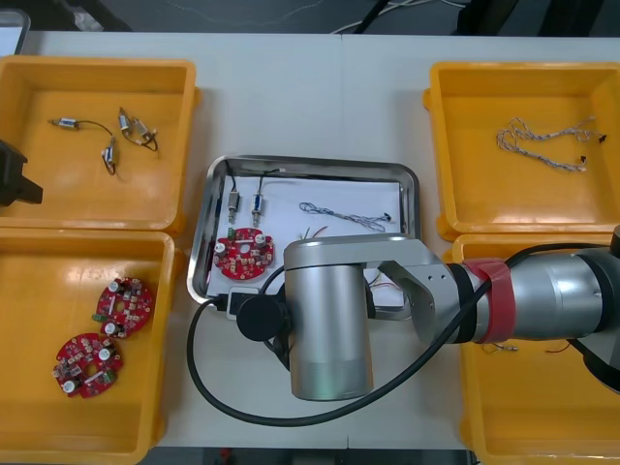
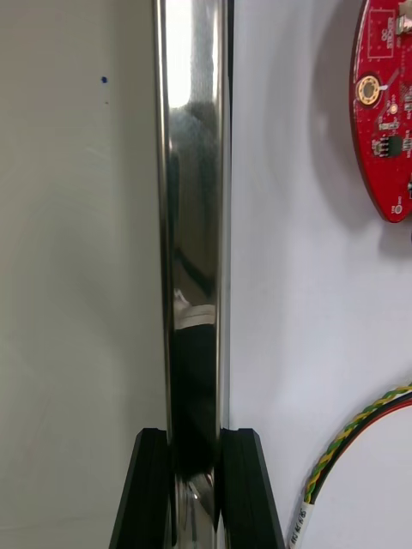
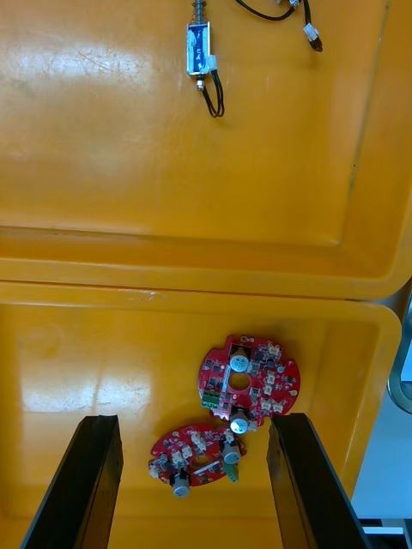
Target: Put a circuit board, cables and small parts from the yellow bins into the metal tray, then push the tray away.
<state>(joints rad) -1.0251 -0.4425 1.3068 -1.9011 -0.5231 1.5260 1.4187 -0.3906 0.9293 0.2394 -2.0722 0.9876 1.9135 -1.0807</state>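
The right end effector [image 2: 196, 436] pinches the near rim of the loaded metal tray [image 1: 205, 232], which sits on the bench [image 1: 310, 97] between the yellow bins [image 1: 97, 64], seemingly ready to push it away, while the left end effector [image 3: 193, 420] hangs spread.

Reach across: right arm [image 1: 329, 325] over near edge of metal tray [image 1: 414, 199]
Inside, on white: red circuit board [image 1: 242, 255], two small metal parts [image 1: 233, 201], twisted blue and white cable [image 1: 344, 213]; near left yellow bin [image 1: 39, 387]: two more boards [image 1: 123, 308]; far left bin [image 1: 58, 170]: metal parts [image 1: 126, 121] on black cables [image 1: 92, 123]; far right bin [image 1: 484, 199]: blue and white cables [image 1: 542, 140]
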